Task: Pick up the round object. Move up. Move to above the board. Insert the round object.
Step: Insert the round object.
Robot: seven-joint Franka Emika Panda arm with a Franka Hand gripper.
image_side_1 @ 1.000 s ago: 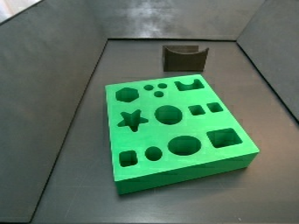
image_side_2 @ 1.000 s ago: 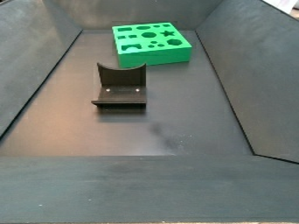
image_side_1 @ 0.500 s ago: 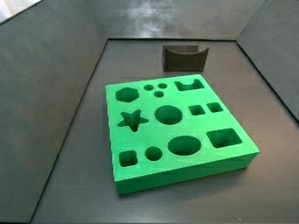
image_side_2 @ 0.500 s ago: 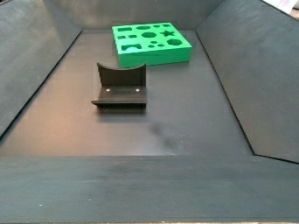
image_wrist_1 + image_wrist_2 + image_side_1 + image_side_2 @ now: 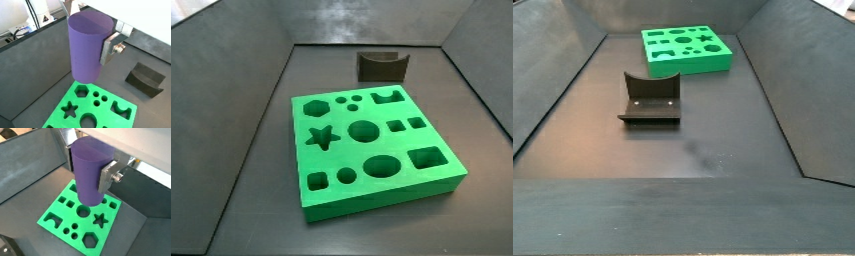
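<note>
Purple round object point(image 5: 88, 45) held upright in the tool point(image 5: 93, 47), its silver finger point(image 5: 111, 49) pressed flat against the cylinder's side; the opposite finger shows at the peg's left side. In both wrist views the peg hangs in the air above the board point(image 5: 57, 215), clear of its surface, and in a wrist view its lower end overlaps the large round hole point(image 5: 83, 209). In both side views the green board point(image 5: 438, 178) lies flat on the dark floor point(image 5: 714, 140) with all cut-outs vacant, and the fixture point(image 5: 649, 100) stands apart from it; neither tool nor peg appears there.
</note>
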